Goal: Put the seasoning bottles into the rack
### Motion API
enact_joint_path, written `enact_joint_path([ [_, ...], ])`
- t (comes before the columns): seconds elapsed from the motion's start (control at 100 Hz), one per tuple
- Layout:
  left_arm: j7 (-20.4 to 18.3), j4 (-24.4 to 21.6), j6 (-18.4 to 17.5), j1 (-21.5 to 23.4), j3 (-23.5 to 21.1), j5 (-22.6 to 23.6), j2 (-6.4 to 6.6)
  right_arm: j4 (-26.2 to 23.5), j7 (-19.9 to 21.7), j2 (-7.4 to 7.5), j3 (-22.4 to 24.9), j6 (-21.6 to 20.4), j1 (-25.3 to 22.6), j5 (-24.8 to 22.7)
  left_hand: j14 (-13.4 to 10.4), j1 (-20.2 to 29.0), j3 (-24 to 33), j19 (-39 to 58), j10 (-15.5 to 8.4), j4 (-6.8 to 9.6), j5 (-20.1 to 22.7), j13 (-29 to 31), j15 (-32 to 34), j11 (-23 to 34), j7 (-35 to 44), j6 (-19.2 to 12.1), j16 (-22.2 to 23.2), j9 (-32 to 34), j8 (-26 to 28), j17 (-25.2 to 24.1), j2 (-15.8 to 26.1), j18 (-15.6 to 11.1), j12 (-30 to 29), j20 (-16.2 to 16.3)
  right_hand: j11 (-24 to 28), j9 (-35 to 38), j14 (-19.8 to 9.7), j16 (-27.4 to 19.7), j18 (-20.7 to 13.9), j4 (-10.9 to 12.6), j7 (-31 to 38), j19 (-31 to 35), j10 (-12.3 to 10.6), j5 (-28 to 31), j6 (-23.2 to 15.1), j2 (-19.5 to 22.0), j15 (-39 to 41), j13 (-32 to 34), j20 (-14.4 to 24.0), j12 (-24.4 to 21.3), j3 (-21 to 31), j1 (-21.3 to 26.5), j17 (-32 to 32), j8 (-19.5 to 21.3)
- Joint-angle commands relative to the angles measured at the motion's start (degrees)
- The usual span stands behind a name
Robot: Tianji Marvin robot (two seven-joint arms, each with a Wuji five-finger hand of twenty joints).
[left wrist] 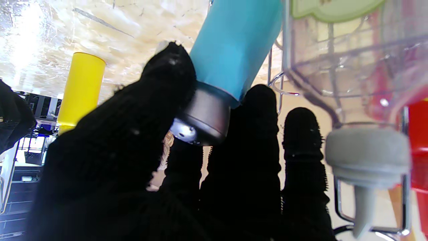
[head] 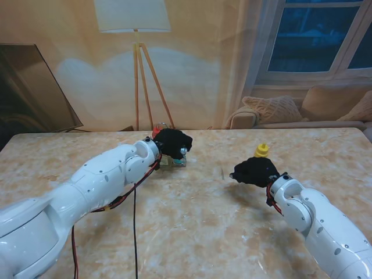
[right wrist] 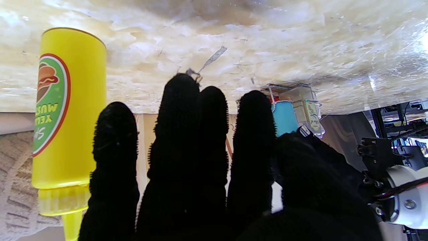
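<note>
1. Left hand point(head: 172, 142), near twelve o'clock on the table point(head: 192, 232), pinches the blue bottle point(left wrist: 234, 47) by its silver cap point(left wrist: 204, 117), in the wire rack point(left wrist: 277, 80).
2. Right hand point(head: 254, 171), at two o'clock, fingers point(right wrist: 187, 134) loosely extended, holds nothing; the yellow mustard bottle point(right wrist: 63, 113) stands just beyond.

The rack point(head: 173, 162) sits on the table point(head: 192, 226) left of centre, under the left hand point(head: 173, 142) — a canister point(left wrist: 234, 47) and a spouted bottle point(left wrist: 354, 83) stand in it. Well apart to the right, the mustard bottle point(head: 261, 150) stands just behind the right hand point(head: 256, 171).
</note>
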Motion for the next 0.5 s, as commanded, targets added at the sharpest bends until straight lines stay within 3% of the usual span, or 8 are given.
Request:
enact_joint_path([
  [0.0,-0.5,0.6,0.4,-0.4,0.1,-0.2,-0.61,-0.1,0.8,-0.15,-0.1,0.0,-0.5,-0.2,-1.7,3.5,1.2,-0.3,-2.2,2.14,1.6,-1.7,1.3,3.5,8.8,-4.6,0.8,-0.4,0.3,-1.1,5.4,-0.6,1.6,1.0,0.5,0.7,-1.4,-0.3,0.2,-1.7,0.5,0.1,-0.1,0.8,-1.0,0.2,0.4,1.0,0.8,0.1,0.9,-0.2,-0.2,-0.2],
  [0.32,-0.2,2.3,1.3,-0.7,0.7,-0.9,-1.31,-0.2,0.8,-0.14,0.0,-0.1,-0.6,-0.3,-1.1,2.8,-1.1,-1.0,-1.5,2.54,-0.2,-4.1,0.2,4.8,6.1,-3.4,-2.9,-4.5,0.9,-2.7,6.8,-0.1,-1.1,0.6,0.5,0.7,-1.4,-0.3,0.2,-1.7,0.5,0.1,-0.1,0.7,-1.0,0.2,0.5,1.0,0.8,0.1,0.9,-0.3,-0.2,-0.2],
  [0.49,-0.1,1.8,1.4,-0.6,0.6,-0.3,-0.9,-0.2,0.8,-0.13,0.0,-0.1,-0.6,-0.3,-0.4,0.7,0.4,-2.3,-0.8,1.88,-1.1,-6.3,-1.0,7.8,1.0,-1.9,-4.5,-8.9,2.9,-4.3,4.8,0.5,-8.3,-0.1,0.5,0.7,-1.5,-0.3,0.3,-1.7,0.5,0.1,-0.1,0.7,-1.1,0.0,0.4,1.0,0.8,0.1,0.9,-0.2,-0.2,-0.2],
])
